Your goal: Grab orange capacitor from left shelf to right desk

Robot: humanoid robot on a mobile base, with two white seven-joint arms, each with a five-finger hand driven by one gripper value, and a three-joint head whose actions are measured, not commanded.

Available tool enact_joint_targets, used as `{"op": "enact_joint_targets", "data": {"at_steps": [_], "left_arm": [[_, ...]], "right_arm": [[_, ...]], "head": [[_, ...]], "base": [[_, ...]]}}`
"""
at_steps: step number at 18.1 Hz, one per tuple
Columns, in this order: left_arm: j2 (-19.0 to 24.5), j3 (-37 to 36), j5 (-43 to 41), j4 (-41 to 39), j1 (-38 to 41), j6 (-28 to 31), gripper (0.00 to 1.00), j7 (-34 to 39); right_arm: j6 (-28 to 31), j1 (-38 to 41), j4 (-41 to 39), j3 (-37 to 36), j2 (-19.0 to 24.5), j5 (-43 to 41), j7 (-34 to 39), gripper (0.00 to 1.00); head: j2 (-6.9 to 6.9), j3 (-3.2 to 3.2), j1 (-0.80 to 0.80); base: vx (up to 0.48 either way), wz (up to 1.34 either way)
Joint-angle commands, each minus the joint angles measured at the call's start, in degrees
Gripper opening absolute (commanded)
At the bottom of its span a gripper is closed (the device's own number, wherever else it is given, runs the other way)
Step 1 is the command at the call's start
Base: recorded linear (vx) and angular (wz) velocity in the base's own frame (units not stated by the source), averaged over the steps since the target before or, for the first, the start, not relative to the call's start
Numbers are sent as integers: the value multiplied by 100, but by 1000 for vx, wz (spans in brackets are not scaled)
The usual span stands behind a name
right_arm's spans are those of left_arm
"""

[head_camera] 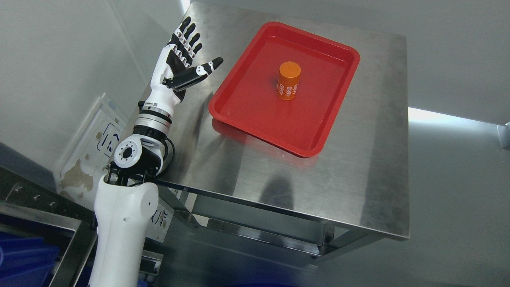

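Note:
An orange capacitor (288, 81), a short cylinder with white print, stands upright in a red tray (255, 115) on a steel table (358, 167). My left hand (187, 56) is raised over the table's left edge, left of the tray and apart from it. Its fingers are spread and it holds nothing. The capacitor is well to the right of the hand. The right arm does not show.
A white panel (95, 143) leans against the wall at the left, below the table edge. A steel shelf frame (40, 207) with a blue bin (24, 259) is at the lower left. Grey floor lies to the right of the table.

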Motion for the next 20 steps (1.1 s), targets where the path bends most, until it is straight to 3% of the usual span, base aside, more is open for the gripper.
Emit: {"op": "enact_joint_targets", "data": {"at_steps": [1, 6, 20], "left_arm": [[40, 81, -26, -554, 97, -171, 100, -13], [40, 63, -755, -546, 115, -488, 100, -13], [40, 90, -817, -537, 141, -497, 100, 285]], "right_arm": [[-1, 132, -100, -62, -100, 35, 2, 100], [-1, 132, -100, -62, -100, 35, 2, 100], [-1, 132, -100, -62, -100, 44, 2, 100]], "head": [[0, 0, 0], [0, 0, 0], [0, 0, 0]], "base": [[0, 0], [0, 0], [0, 0]]}}
